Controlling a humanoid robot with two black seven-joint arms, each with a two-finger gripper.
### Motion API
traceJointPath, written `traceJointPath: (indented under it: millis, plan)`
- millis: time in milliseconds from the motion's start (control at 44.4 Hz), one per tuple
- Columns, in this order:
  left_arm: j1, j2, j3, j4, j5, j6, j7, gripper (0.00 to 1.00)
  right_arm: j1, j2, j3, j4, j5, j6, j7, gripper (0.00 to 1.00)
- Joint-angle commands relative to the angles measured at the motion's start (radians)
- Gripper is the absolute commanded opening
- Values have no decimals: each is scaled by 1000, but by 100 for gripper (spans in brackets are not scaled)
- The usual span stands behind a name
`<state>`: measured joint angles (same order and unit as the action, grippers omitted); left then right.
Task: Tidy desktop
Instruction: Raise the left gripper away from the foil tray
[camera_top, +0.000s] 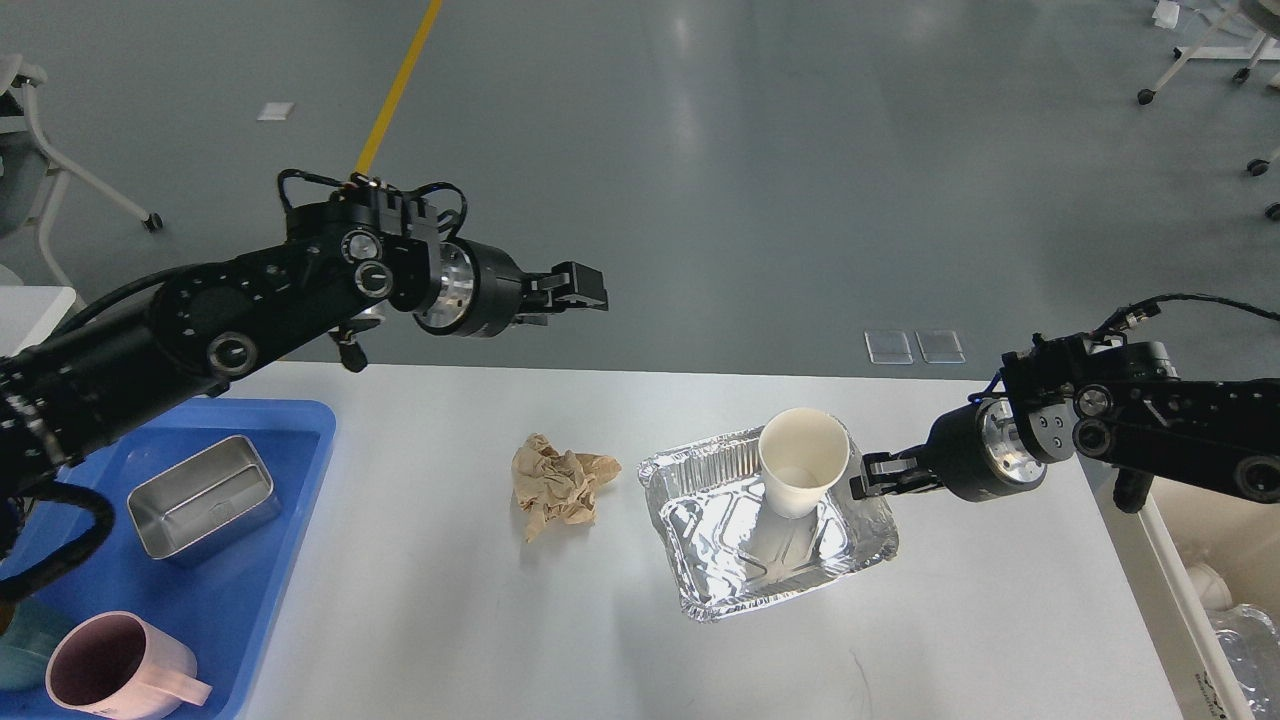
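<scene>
The wide, matte white-grey bench (450, 620) fills the lower field, its far edge against the grey floor. Right of centre, a crinkled aluminium-foil tray (720, 560) holds an upright white paper cup (802, 462); a crumpled brown paper ball (558, 483) lies just left of the tray, apart from it. At the left edge sits a blue plastic tray (270, 560) bearing a rectangular steel tin (205, 495) and a pink mug (115, 668). The right tool (868, 478) is beside the cup's right wall; grip state cannot be told. The left tool (580, 290) hovers, apparently clenched on nothing. Judged step: clearing the cup; next, the left arm withdraws to the left.
</scene>
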<state>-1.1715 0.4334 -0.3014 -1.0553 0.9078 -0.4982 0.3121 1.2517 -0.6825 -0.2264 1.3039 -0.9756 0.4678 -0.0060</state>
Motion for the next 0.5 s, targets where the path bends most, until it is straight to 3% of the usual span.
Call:
traceJointPath:
  millis: [0, 248, 270, 473]
  plan:
    - [85, 142, -74, -112, -1, 32, -4, 74, 0, 1, -1, 0, 0, 0, 0, 0]
    - [234, 393, -139, -316, -1, 142, -91, 74, -3, 1, 1, 0, 0, 0, 0, 0]
    - [300, 463, -190, -356, -1, 147, -135, 74, -3, 1, 1, 0, 0, 0, 0, 0]
    - [558, 587, -459, -420, -7, 141, -310, 74, -6, 5, 1, 0, 0, -1, 0, 0]
